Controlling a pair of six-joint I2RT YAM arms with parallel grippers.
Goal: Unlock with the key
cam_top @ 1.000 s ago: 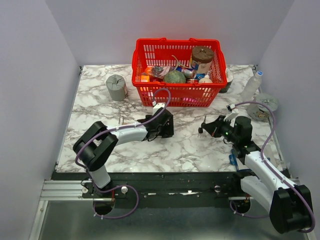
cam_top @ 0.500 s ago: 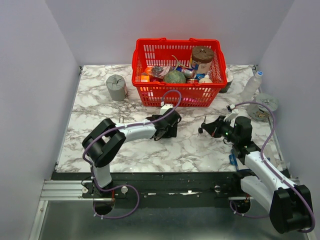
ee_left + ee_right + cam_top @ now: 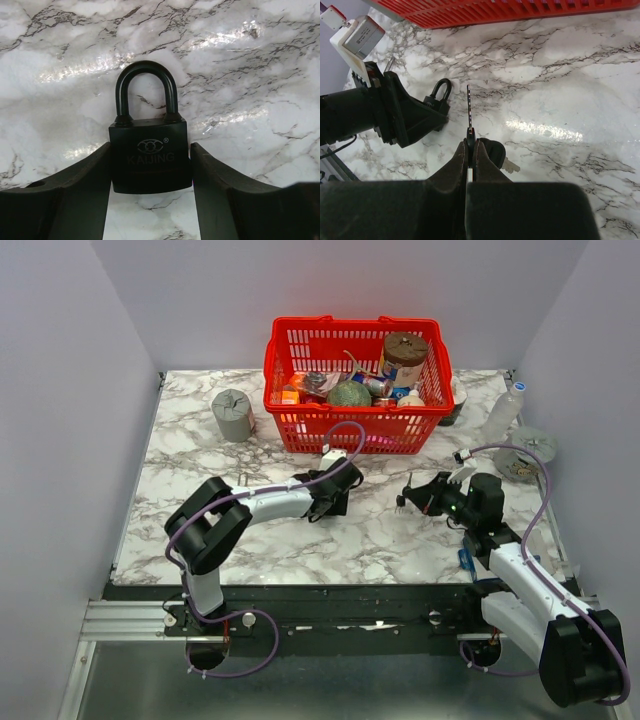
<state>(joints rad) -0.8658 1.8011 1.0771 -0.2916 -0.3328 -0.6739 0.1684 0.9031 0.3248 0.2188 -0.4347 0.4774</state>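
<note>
The black padlock [image 3: 150, 155] lies flat on the marble table [image 3: 240, 60] with its shackle pointing away. My left gripper [image 3: 150, 147] is low over it, and both fingers [image 3: 85, 185] press on the sides of the lock body. In the top view the left gripper [image 3: 335, 502] covers the lock. In the right wrist view the padlock [image 3: 439, 95] sticks out of the left gripper's fingers. My right gripper [image 3: 470, 142] is shut on the dark head of the key [image 3: 469, 110]; its thin blade points towards the basket, a short way from the lock. A second key [image 3: 509, 164] hangs beside it.
A red basket [image 3: 272, 365] full of odds and ends stands at the back centre. A grey cylinder [image 3: 233, 415] sits to its left. A plastic bottle [image 3: 503, 410] and a round canister [image 3: 527, 452] are at the right edge.
My left gripper has slid a little to the right over the padlock and its fingers have closed in on the lock body. The right arm and key have stayed still.
</note>
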